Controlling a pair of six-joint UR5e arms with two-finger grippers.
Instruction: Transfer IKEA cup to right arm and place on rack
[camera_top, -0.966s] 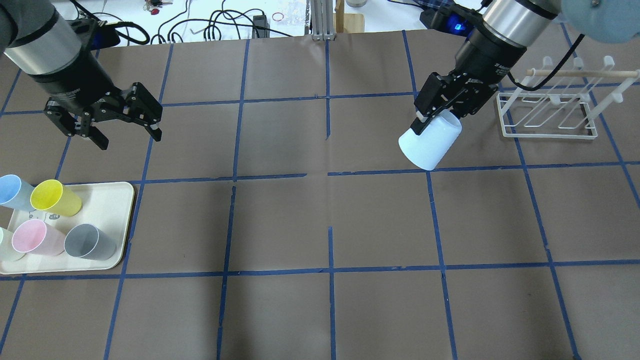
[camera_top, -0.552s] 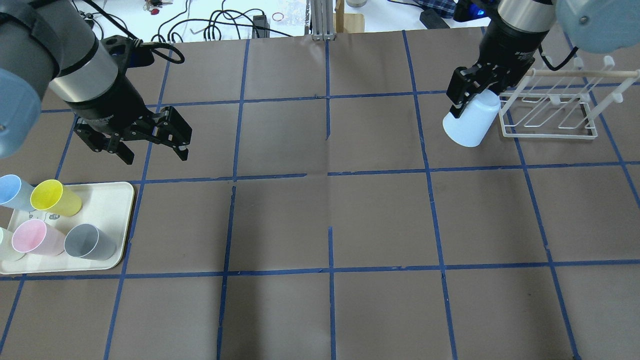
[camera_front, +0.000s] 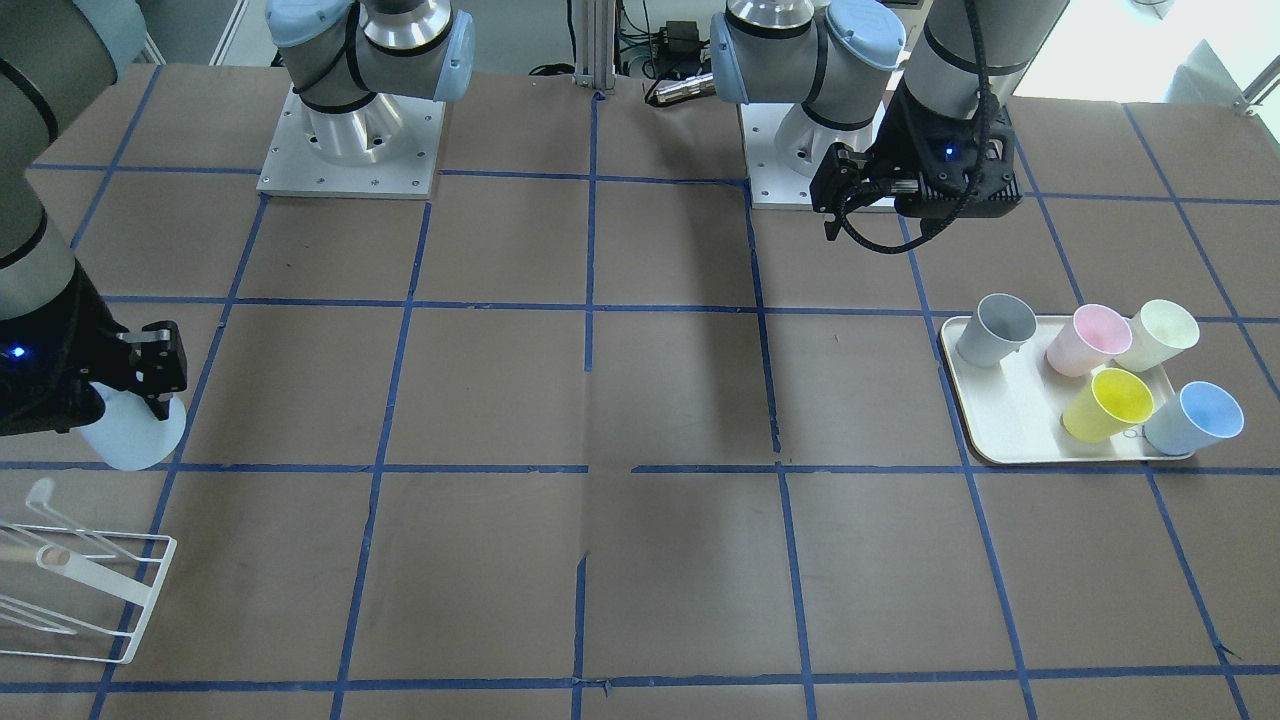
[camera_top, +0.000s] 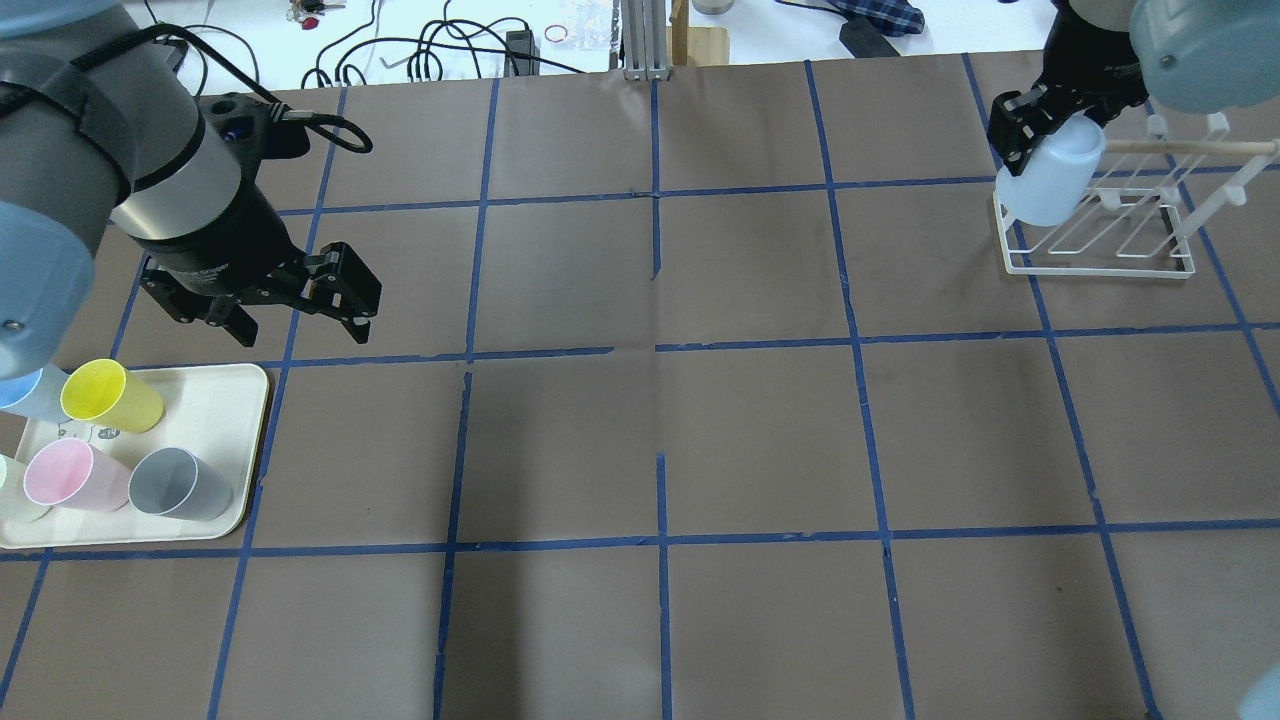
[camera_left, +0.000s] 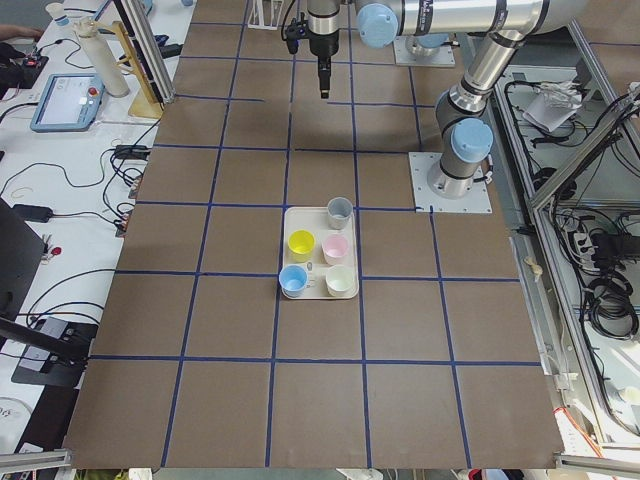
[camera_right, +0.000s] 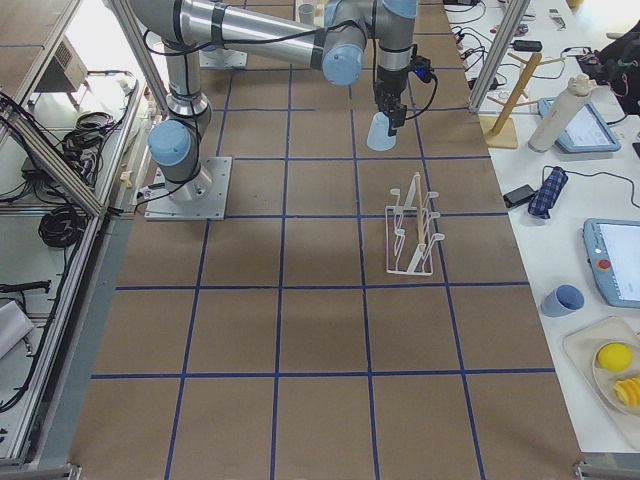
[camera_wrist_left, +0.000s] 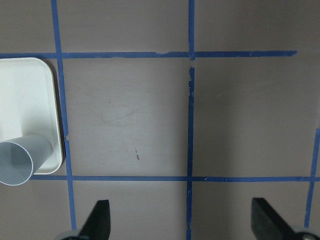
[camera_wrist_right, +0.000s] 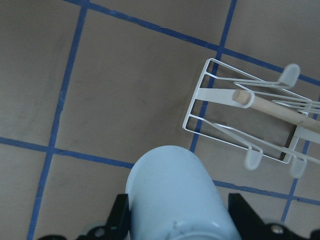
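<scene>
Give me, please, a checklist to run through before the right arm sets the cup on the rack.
1. Grip: ok. The right gripper has its jaws on both sides of the cup.
2. Cup over the rack: not ok. In the wrist and right side views it hangs short of the rack's end.
3. Rack free: ok. Nothing sits on it.
4. Which way the cup's mouth faces: cannot tell.
5. Left gripper out of the way: ok. It is open, empty and far off by the tray.

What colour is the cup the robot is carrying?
The cup is pale blue, clearest in the overhead view.
</scene>
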